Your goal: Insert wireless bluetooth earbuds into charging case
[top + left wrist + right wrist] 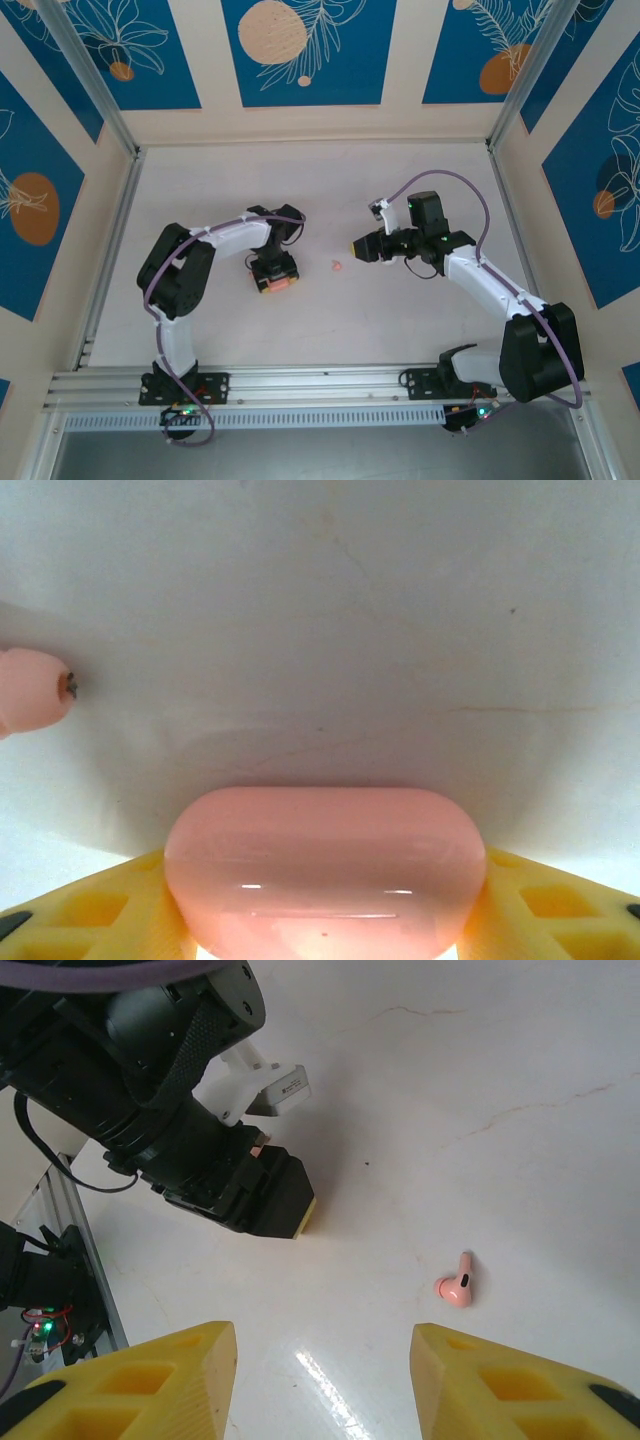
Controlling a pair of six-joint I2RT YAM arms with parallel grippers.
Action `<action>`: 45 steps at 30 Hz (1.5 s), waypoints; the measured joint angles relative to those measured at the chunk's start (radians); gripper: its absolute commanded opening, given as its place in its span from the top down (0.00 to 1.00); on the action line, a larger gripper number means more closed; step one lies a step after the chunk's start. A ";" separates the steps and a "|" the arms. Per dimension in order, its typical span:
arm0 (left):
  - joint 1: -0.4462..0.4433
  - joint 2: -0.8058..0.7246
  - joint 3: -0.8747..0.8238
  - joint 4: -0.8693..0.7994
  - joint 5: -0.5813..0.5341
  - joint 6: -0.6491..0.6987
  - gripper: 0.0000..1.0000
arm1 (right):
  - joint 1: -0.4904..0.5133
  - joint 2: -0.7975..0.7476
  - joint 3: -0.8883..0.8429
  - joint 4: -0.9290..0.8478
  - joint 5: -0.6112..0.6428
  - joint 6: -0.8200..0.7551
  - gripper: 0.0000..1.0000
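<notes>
Top view first: the left arm [225, 235] curls in over the white tabletop [400, 330] with the left jaws pointing down. The charging case [277, 285] is just a pinkish-orange sliver peeking out at their tip, way too small here to judge the grip. The earbud [337, 265] is a tiny pink speck lying on bare tabletop between the two sets of jaws, near both and touching neither. The right arm [490, 280] reaches in from the other side, and the right jaws are a dark blob from up here, so I can't make out the gap. In the left wrist cam the case [325, 865] sits bottom centre, with its lower part cut off by the frame edge. Each end is up against a yellow finger [90, 915], so the left jaws are grasping the case. No lid seam that I can make out. The earbud [30, 692] pokes in at the left edge, blurry and half cut off, well apart from the case. In the right wrist cam the yellow fingers [150, 1380] stand apart with nothing between them, so the right jaws are released. The earbud [456, 1285] lies on the tabletop just beyond them, closer to the right-hand finger. The left arm's black housing [240, 1185] blocks whatever its fingers hold.
</notes>
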 measured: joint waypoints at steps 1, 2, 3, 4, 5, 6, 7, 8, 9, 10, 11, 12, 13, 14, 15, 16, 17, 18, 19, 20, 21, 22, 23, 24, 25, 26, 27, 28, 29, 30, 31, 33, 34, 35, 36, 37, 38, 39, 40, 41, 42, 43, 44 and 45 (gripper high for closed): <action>0.000 0.000 0.000 0.000 0.000 0.000 0.46 | 0.000 0.000 0.000 -0.002 0.003 0.000 0.51; 0.001 -0.001 0.000 0.000 0.000 0.002 0.46 | 0.000 0.000 0.000 -0.003 0.005 0.000 0.51; 0.001 -0.002 0.000 -0.001 0.000 0.003 0.45 | 0.000 0.000 0.000 -0.003 0.009 0.000 0.50; 0.001 -0.003 0.000 -0.001 -0.001 0.005 0.45 | 0.000 0.000 0.000 -0.003 0.013 0.001 0.50; 0.001 -0.005 0.000 -0.002 -0.001 0.010 0.44 | 0.000 -0.002 0.000 -0.003 0.023 0.004 0.50; 0.001 -0.006 0.000 -0.003 -0.001 0.014 0.44 | 0.000 -0.005 0.000 -0.002 0.033 0.007 0.50; 0.001 -0.007 0.000 -0.005 -0.001 0.021 0.43 | 0.000 -0.010 0.000 -0.002 0.039 0.010 0.50; 0.001 -0.010 0.000 -0.006 -0.002 0.026 0.44 | -0.001 -0.019 0.000 -0.002 0.045 0.013 0.50; 0.000 -0.015 0.000 -0.010 -0.005 0.038 0.44 | -0.002 -0.033 0.000 0.001 0.049 0.017 0.50; 0.000 -0.023 0.000 -0.013 -0.006 0.046 0.44 | -0.005 -0.046 0.000 0.002 0.052 0.020 0.50; 0.000 -0.037 0.000 -0.015 -0.011 0.058 0.44 | -0.010 -0.061 0.000 0.006 0.052 0.024 0.50; -0.001 -0.051 0.000 -0.017 -0.013 0.068 0.45 | -0.012 -0.072 0.000 0.006 0.051 0.027 0.50; -0.002 -0.073 0.000 -0.019 -0.018 0.085 0.45 | -0.016 -0.084 0.000 0.006 0.051 0.031 0.50; -0.002 -0.096 0.000 -0.020 -0.020 0.101 0.45 | -0.021 -0.094 0.000 0.005 0.051 0.037 0.50; -0.003 -0.117 0.000 -0.020 -0.026 0.120 0.45 | -0.025 -0.100 0.003 0.002 0.050 0.043 0.50; -0.005 -0.140 0.001 -0.021 -0.030 0.137 0.45 | -0.029 -0.102 0.010 -0.004 0.047 0.050 0.50; -0.008 -0.162 0.001 -0.020 -0.036 0.156 0.47 | -0.034 -0.102 0.020 -0.011 0.047 0.055 0.50; -0.011 -0.180 0.001 -0.019 -0.040 0.177 0.48 | -0.038 -0.101 0.032 -0.021 0.044 0.062 0.50; -0.013 -0.198 0.001 -0.018 -0.045 0.196 0.48 | -0.042 -0.101 0.046 -0.033 0.043 0.069 0.50; -0.015 -0.216 0.001 -0.014 -0.047 0.218 0.51 | -0.043 -0.101 0.064 -0.047 0.041 0.076 0.50; -0.017 -0.231 0.000 -0.009 -0.049 0.237 0.53 | -0.047 -0.101 0.079 -0.058 0.038 0.081 0.50; -0.018 -0.248 -0.003 0.000 -0.049 0.259 0.54 | -0.049 -0.101 0.096 -0.074 0.035 0.089 0.50; -0.019 -0.266 -0.008 0.011 -0.049 0.285 0.57 | -0.052 -0.101 0.114 -0.092 0.031 0.094 0.50; -0.019 -0.283 -0.016 0.026 -0.048 0.310 0.58 | -0.054 -0.101 0.129 -0.110 0.026 0.097 0.50; -0.021 -0.303 -0.027 0.045 -0.048 0.337 0.58 | -0.055 -0.101 0.146 -0.130 0.017 0.099 0.50; -0.021 -0.322 -0.038 0.062 -0.046 0.362 0.59 | -0.056 -0.101 0.163 -0.149 0.006 0.099 0.50; -0.023 -0.340 -0.051 0.080 -0.045 0.387 0.59 | -0.057 -0.101 0.174 -0.166 -0.002 0.099 0.50; -0.024 -0.359 -0.066 0.101 -0.045 0.416 0.59 | -0.059 -0.101 0.189 -0.188 -0.011 0.098 0.50; -0.025 -0.373 -0.077 0.118 -0.045 0.444 0.58 | -0.061 -0.101 0.203 -0.210 -0.021 0.098 0.50; -0.025 -0.385 -0.086 0.135 -0.045 0.472 0.58 | -0.062 -0.101 0.213 -0.228 -0.026 0.098 0.50; -0.026 -0.394 -0.093 0.152 -0.044 0.506 0.58 | -0.064 -0.101 0.226 -0.249 -0.034 0.098 0.50; -0.026 -0.406 -0.108 0.194 -0.035 0.586 0.57 | -0.069 -0.097 0.251 -0.291 -0.048 0.097 0.50; -0.027 -0.411 -0.114 0.214 -0.028 0.629 0.57 | -0.073 -0.093 0.265 -0.314 -0.055 0.095 0.50; -0.028 -0.417 -0.122 0.235 -0.019 0.675 0.57 | -0.077 -0.085 0.281 -0.337 -0.063 0.094 0.50; -0.029 -0.421 -0.127 0.250 -0.013 0.711 0.57 | -0.081 -0.079 0.291 -0.352 -0.071 0.094 0.50; -0.030 -0.427 -0.134 0.272 -0.003 0.754 0.57 | -0.085 -0.071 0.304 -0.373 -0.080 0.094 0.50; -0.030 -0.433 -0.141 0.291 0.012 0.795 0.57 | -0.088 -0.064 0.312 -0.391 -0.089 0.094 0.50; -0.031 -0.439 -0.146 0.308 0.028 0.834 0.57 | -0.090 -0.057 0.319 -0.405 -0.097 0.094 0.50; -0.032 -0.444 -0.153 0.327 0.046 0.873 0.57 | -0.093 -0.047 0.327 -0.424 -0.104 0.094 0.50; -0.033 -0.449 -0.158 0.344 0.064 0.911 0.56 | -0.093 -0.038 0.336 -0.441 -0.108 0.095 0.50; -0.034 -0.453 -0.164 0.361 0.080 0.940 0.57 | -0.094 -0.029 0.344 -0.454 -0.108 0.095 0.50; -0.035 -0.460 -0.175 0.389 0.098 0.973 0.57 | -0.095 -0.018 0.356 -0.470 -0.108 0.097 0.49; -0.036 -0.468 -0.188 0.413 0.114 1.000 0.57 | -0.095 -0.007 0.369 -0.483 -0.112 0.099 0.50; -0.037 -0.478 -0.200 0.436 0.131 1.025 0.58 | -0.095 0.000 0.380 -0.492 -0.115 0.102 0.50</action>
